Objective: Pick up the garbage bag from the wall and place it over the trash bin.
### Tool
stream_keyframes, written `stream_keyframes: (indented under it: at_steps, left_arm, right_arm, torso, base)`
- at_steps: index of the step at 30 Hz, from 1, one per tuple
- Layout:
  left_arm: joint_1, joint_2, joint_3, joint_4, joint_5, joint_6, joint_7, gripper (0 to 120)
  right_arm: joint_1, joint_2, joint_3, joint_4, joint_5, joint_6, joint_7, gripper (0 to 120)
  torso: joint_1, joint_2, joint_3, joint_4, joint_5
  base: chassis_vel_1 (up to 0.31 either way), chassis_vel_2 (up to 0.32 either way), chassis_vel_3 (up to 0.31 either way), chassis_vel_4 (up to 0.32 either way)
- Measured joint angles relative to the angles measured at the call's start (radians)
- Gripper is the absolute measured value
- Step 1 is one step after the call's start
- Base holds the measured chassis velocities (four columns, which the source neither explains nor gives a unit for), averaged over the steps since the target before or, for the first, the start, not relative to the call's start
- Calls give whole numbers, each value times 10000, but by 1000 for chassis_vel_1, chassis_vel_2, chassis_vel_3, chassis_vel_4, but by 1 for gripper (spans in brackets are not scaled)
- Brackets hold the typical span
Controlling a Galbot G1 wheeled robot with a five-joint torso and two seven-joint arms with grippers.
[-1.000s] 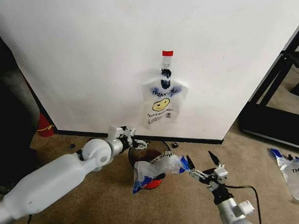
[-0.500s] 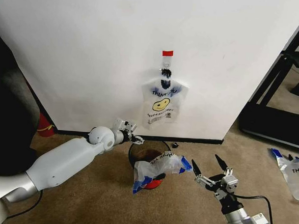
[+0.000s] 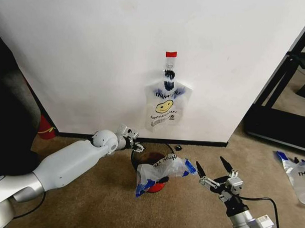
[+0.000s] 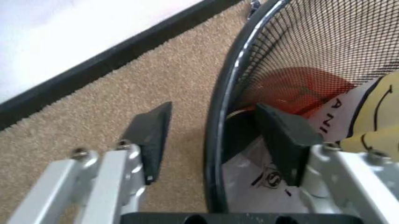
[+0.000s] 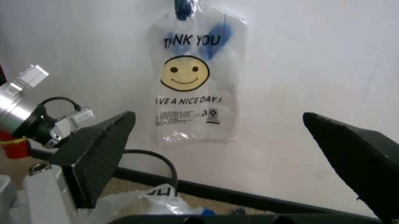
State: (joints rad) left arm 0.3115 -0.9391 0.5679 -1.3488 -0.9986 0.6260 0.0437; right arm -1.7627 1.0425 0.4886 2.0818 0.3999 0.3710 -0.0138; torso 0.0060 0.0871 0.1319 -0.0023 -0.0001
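Wall [image 3: 94, 57]: white, dark baseboard along the carpet [image 3: 109, 202]. Hanging on it from a red-taped hook, well above both hands: a second smiley bag [image 3: 165, 107], flat against the wall, facing the right hand's camera [image 5: 193, 74].

Left arm: stretched low toward the bin [image 3: 151, 164]. Left hand [image 3: 137, 147] at the bin's near-wall rim [image 4: 218, 121], spread moderately and straddling that rim, one finger [image 4: 151, 135] outside over carpet, the other [image 4: 283, 137] inside the mesh, neither pressing the wire. Nothing held.

Bag [image 3: 163, 172]: crumpled and draped over the bin's front edge, beside the left hand's inner finger [image 4: 349, 135], spilling onto the carpet on the side toward the right hand. One blue-edged corner points at the right hand, a gap between them.

Right hand [image 3: 210, 172]: well above the carpet, beside the bin, spread wide, empty, clear of the bag.
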Motion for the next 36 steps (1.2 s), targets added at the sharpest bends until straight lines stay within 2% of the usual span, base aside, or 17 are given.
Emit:
stream_keyframes:
  at_steps: [3,4,11,12,15,21,28,31,33,36]
  left_arm:
    - [0,-22,-19,23,-159,92,-25,41]
    - [0,-22,-19,23,-159,92,-25,41]
    - [157,23,-77,-23,-330,293,-157,11]
    - [157,23,-77,-23,-330,293,-157,11]
    - [206,27,-115,-89,-388,312,-207,1]
    - [310,165,-330,-341,-726,393,-441,0]
    - [540,562,-957,-1173,-2048,877,-1322,0]
    - [1010,626,-1793,-1794,-3197,1097,-2703,0]
    - [1159,626,-2033,-1968,-3505,1109,-3111,0]
    - [1896,617,-3154,-2719,-4302,1127,-4282,0]
  right_arm:
    - [28,-4,3,-44,3,-4,46,100]
    - [28,-4,3,-44,3,-4,46,100]
    - [120,13,-23,-143,14,-12,119,100]
    - [120,13,-23,-143,14,-12,119,100]
    - [116,34,-49,-154,4,-11,129,100]
    - [153,32,-64,-150,15,-52,201,100]
    - [279,76,-198,-171,24,-148,330,100]
    - [321,93,-256,-185,18,-175,369,100]
    - [331,96,-270,-196,9,-180,380,100]
    - [354,107,-338,-214,-24,-203,411,100]
  torso:
    - [0,0,0,0,2]
    - [0,0,0,0,2]
    - [0,0,0,0,1]
    - [0,0,0,0,1]
    - [0,0,0,-1,-2]
    - [0,0,1,-2,-3]
    - [0,0,0,2,0]
    - [0,0,0,0,1]
    - [0,0,0,0,1]
    - [0,0,0,1,1]
  base:
    - [0,0,0,0]
    - [0,0,0,0]
    - [0,0,0,0]
    - [0,0,0,0]
    - [0,0,0,0]
    - [0,0,0,0]
    - [0,0,0,0]
    - [0,0,0,0]
    - [0,0,0,0]
    - [0,0,0,0]
